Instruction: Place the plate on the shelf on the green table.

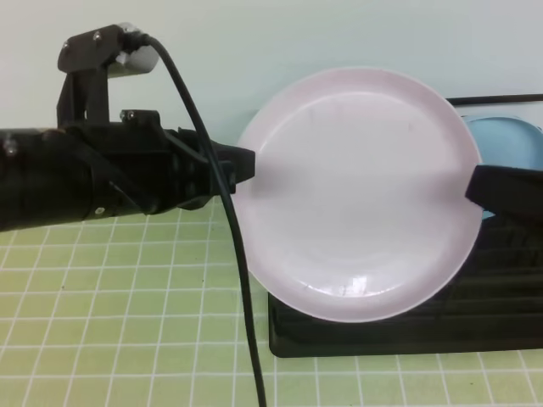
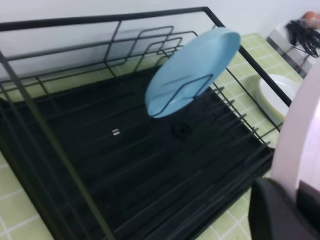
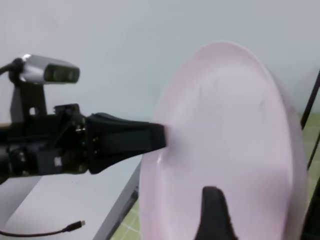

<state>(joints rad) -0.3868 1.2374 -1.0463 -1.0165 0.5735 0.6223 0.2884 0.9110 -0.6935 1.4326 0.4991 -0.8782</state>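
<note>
Pink plate [image 1: 361,191] upright, rim pinched in left jaws; right jaws apparently spread beside it.

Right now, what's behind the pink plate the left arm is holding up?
Behind the plate stand the black shelf and a light blue plate in its wire dividers. The pink plate covers most of both in the high view.

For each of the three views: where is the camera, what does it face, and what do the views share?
Exterior high: in front, facing the plate, shelf and both end effectors, left, right.
Left wrist: on the left arm, looking down into the shelf at the blue plate.
Right wrist: faces the left end effector.
All three show the plate.
</note>
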